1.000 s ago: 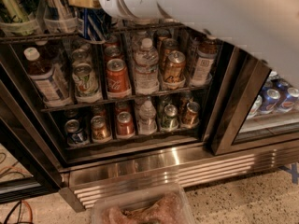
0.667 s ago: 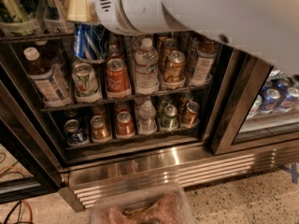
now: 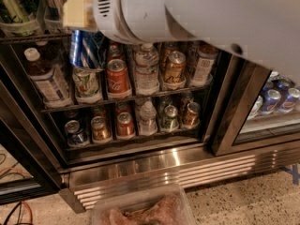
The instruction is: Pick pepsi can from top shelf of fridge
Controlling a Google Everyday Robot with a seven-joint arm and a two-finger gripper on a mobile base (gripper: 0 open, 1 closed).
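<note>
Pepsi can [image 3: 87,50] in tool [image 3: 79,18] at upper left, lower than before.

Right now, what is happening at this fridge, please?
The robot's gripper is at the upper left, in front of the open fridge, and it holds the pepsi can. The can hangs in the air in front of the bar of the top shelf, just above a white-green can on the rack below. The can is off the shelf, so the pick looks nearly done.
</note>
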